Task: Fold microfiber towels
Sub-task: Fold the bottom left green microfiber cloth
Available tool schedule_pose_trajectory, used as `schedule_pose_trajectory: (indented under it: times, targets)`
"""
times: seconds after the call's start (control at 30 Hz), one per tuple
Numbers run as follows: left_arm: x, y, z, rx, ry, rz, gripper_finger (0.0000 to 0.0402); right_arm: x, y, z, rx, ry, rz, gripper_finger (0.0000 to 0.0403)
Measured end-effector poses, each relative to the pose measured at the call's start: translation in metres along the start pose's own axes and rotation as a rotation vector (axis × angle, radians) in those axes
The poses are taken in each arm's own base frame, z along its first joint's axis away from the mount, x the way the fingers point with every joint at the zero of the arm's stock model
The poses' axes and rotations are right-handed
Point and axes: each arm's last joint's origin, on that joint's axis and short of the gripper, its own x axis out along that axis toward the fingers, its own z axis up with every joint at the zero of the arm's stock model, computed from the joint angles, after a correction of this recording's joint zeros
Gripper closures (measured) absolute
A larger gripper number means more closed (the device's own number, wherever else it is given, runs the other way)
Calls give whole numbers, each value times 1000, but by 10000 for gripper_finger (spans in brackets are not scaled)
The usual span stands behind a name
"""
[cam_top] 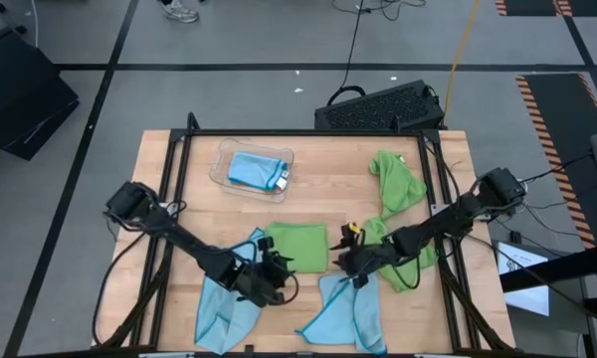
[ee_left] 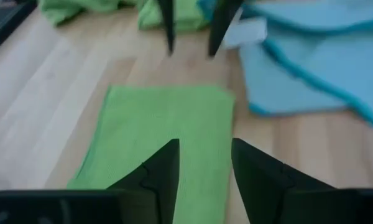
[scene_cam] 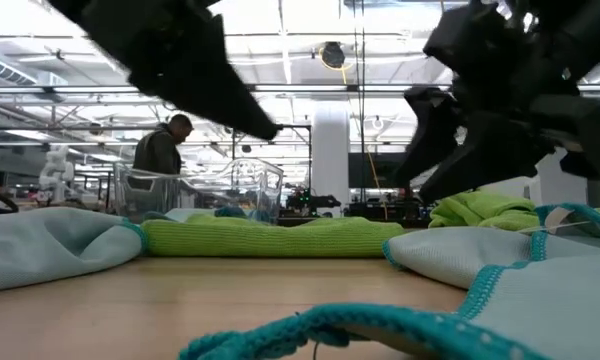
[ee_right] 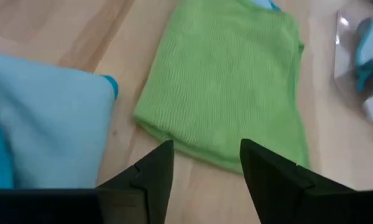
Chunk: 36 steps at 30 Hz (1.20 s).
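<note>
microfiber towels lie spread over the near half and right side of the wooden worktop (cam_top: 179,199). a folded green towel (cam_top: 298,247) sits flat near the middle, a little toward the near edge, its edges straight and square in both wrist views. a light blue towel (cam_top: 227,303) lies loosely bunched at the near edge left of centre, and a second light blue towel (cam_top: 343,308) lies at the near edge just right of centre. a crumpled green towel (cam_top: 396,184) sits toward the far right corner, and another green towel (cam_top: 413,264) lies bunched by the right edge, partly under the right arm.

left gripper (cam_top: 269,270) hangs just beside the folded green towel's left edge, above the first blue towel's upper corner; its fingers (ee_left: 158,177) are parted with nothing between them. right gripper (cam_top: 350,261) hangs just beside the folded towel's right edge; its fingers (ee_right: 152,171) are likewise released and grasp nothing. the two grippers face each other across the folded towel.

open room: bare wood along the left edge and across the far middle strip between tray and crumpled green towel; the near edge is crowded by the blue towels.

containers: a clear plastic tray (cam_top: 219,164) stands toward the far left of the worktop, holding one folded light blue towel (cam_top: 254,171) with a white tag at its right end.

a person (scene_cam: 162,150) stands in the room beyond the far edge.
</note>
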Motion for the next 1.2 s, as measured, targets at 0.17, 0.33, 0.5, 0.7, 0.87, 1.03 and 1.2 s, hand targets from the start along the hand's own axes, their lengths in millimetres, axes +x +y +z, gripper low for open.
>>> schedule_pose_trajectory:
  times: [0.17,0.33,0.5,0.7,0.87,1.03,1.2]
  targets:
    - [15,-3,2,46,-51,-24,252,-1,-1,8,-165,34,-14,186]
    - [20,0,2,58,-36,21,252,3,1,4,-422,58,-5,168]
    - [20,10,-3,60,32,71,252,10,-6,5,-529,35,14,175]
    - [23,36,-10,-46,221,88,252,15,-17,-1,-672,39,91,180]
    - [27,50,-12,-119,318,69,252,17,-22,-4,-772,52,115,181]
    - [38,71,-15,-148,369,64,252,24,-29,-5,-824,18,140,181]
    - [49,92,-30,-201,437,45,252,37,-32,-14,-906,43,165,181]
